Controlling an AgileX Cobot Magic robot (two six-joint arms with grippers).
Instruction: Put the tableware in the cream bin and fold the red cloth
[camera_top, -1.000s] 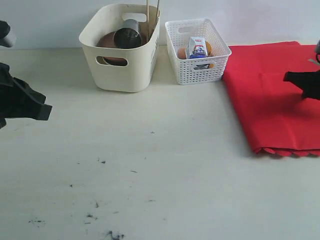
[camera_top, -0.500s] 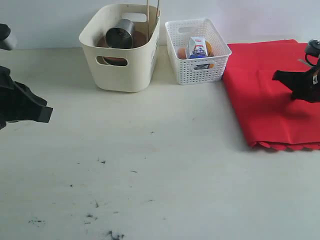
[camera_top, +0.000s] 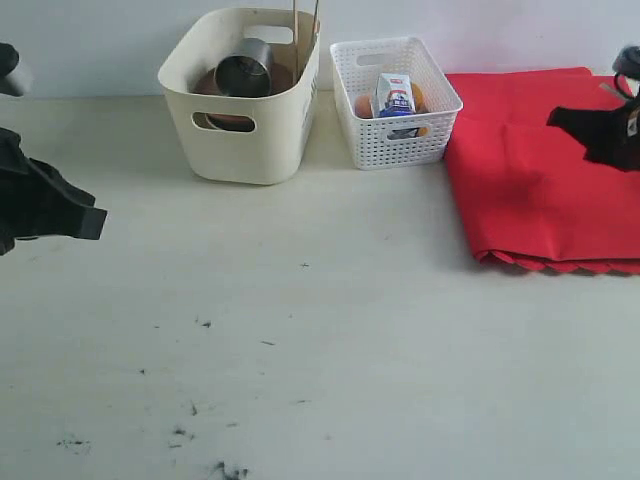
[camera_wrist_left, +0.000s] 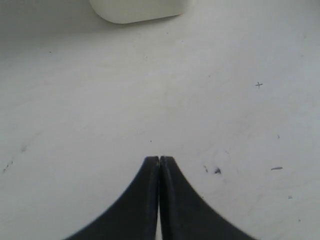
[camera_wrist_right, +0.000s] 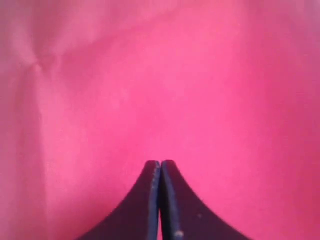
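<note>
Noted pale desk, dark specks toward front. Found red cloth flat on desk's right side, scalloped edge along near side, far side creased, cut off by frame at right. Found cream bin at back, w/ white lattice basket just beside it on the right; basket just beside cloth's left edge.

Saw left end effector at far left over bare desk, well apart from bin; fingertips pressed together in left wrist view, empty. Saw right end effector at far right above cloth; fingertips together in right wrist view, nothing visible betw. them, red fabric filling bkgd.

Inside bin: saw round brown plate, partly visible thru handle cut-out, and steel cup tilted over it. Saw blue-white packet upright in basket, orange-ish round items alongside. Saw chopsticks upright at bin's rear right, poking above rim. Couldn't make out other tableware.
</note>
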